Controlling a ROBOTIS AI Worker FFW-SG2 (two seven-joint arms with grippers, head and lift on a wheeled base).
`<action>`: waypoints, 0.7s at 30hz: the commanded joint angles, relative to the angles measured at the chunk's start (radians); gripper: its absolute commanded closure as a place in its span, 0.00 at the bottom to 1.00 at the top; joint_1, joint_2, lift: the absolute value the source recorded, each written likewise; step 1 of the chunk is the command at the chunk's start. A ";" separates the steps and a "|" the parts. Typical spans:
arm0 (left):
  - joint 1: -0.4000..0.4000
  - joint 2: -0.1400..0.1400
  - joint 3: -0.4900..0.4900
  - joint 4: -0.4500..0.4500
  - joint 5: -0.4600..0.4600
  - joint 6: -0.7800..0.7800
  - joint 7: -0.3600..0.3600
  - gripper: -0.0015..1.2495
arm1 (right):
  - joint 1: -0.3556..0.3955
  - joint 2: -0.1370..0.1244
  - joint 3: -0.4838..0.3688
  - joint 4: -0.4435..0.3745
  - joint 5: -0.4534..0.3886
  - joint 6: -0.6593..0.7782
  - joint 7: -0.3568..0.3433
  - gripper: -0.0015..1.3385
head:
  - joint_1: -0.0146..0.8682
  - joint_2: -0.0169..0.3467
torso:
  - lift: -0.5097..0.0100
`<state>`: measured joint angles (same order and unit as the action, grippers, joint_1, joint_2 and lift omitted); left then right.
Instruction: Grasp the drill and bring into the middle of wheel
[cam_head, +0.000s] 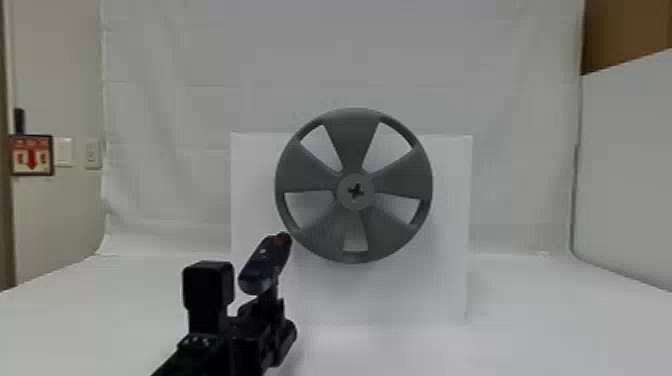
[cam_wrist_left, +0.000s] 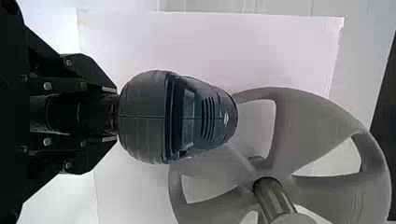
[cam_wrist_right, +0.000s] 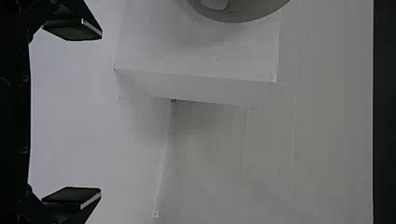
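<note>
A sign (cam_head: 31, 155) on the left wall bears a red downward arrow, its lettering too small to read. The dark-blue drill (cam_head: 265, 262), with a red spot, is left of the gray five-spoked wheel's (cam_head: 352, 142) middle, clamped in the left pincer (cam_head: 265, 302); the right pincer (cam_wrist_right: 101, 113) is spread apart.

There are two end effectors, one left end effector (cam_head: 264, 311) and one right end effector (cam_wrist_right: 100, 113), with one drill (cam_head: 265, 265) held in the left. Ahead and to the right of that left one is one wheel (cam_head: 352, 135) with five spokes (cam_head: 405, 177) and five openings (cam_head: 320, 145), backed by one white box (cam_head: 252, 200); well beyond, to its left, are one sign (cam_head: 31, 155) and two wall plates (cam_head: 92, 154).
</note>
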<state>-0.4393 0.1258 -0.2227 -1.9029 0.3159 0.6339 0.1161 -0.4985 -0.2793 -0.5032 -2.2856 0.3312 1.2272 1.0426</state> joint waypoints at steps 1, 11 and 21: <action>0.002 0.000 -0.001 0.021 0.000 -0.017 0.027 0.98 | 0.000 0.000 0.000 0.002 0.002 0.000 -0.001 0.09 | 0.08 0.13 | 0.21; -0.006 0.000 -0.018 0.048 0.005 -0.033 0.093 0.98 | 0.000 0.002 0.003 0.003 0.002 0.000 -0.001 0.09 | 0.08 0.13 | 0.21; -0.009 0.000 -0.029 0.059 0.005 -0.037 0.119 0.98 | 0.000 0.003 0.005 0.003 0.002 0.000 0.001 0.09 | 0.08 0.13 | 0.21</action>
<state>-0.4463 0.1267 -0.2483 -1.8491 0.3206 0.5971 0.2330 -0.4986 -0.2761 -0.4996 -2.2826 0.3329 1.2272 1.0424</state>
